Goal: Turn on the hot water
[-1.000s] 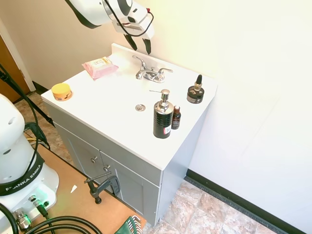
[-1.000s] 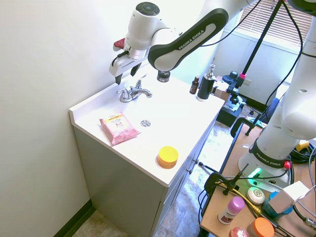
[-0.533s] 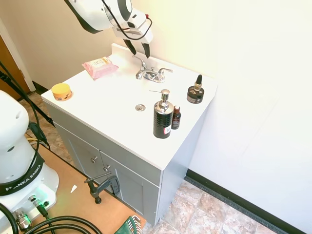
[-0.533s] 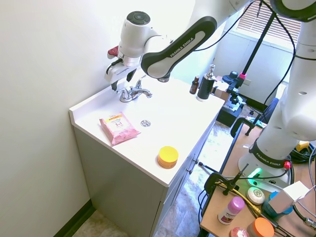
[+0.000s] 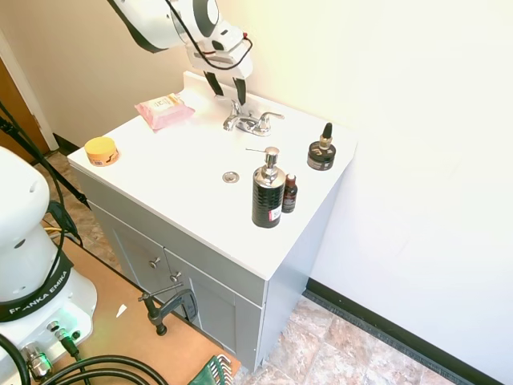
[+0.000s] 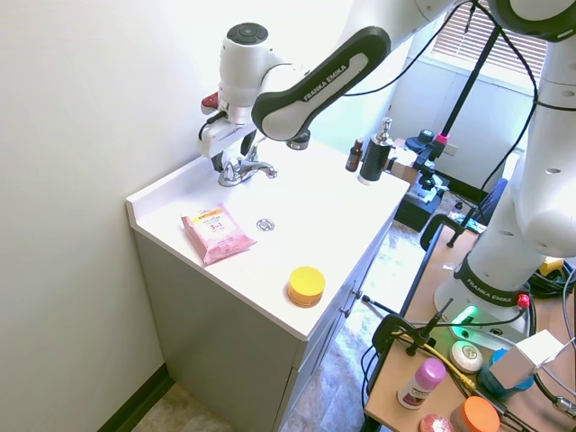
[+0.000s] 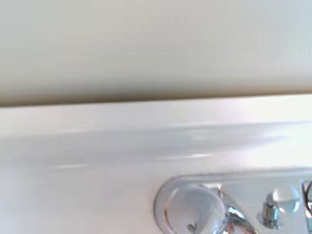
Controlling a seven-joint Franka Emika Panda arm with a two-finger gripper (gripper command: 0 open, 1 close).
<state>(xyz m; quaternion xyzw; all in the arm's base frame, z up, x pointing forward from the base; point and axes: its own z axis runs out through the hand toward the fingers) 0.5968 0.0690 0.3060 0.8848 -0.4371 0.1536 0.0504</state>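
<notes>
Over the last second the gripper [image 5: 227, 87] has dropped from well above the chrome faucet [image 5: 250, 122] to just over its lever handle [image 5: 232, 105] on the side nearest the pink wipes pack [image 5: 163, 110]. Its two dark fingers [image 5: 240, 89] stand apart, pointing down, and hold nothing. The faucet sits at the back of the white bench [image 5: 184, 164], close to the backsplash [image 7: 146, 114]. No water runs from the spout.

The wrist view shows the rounded chrome base of one handle [image 7: 192, 209] near its lower edge, blurred, with the backsplash above. Whether a finger already touches the lever cannot be told from either exterior view.

The step in hand looks like the final approach to the hot-water lever. To do it well, the fingers should come down astride or just behind the lever's tip. Then push gently along its arc, watching the spout [image 6: 236, 177] for flow, without forcing the handle past its stop.
</notes>
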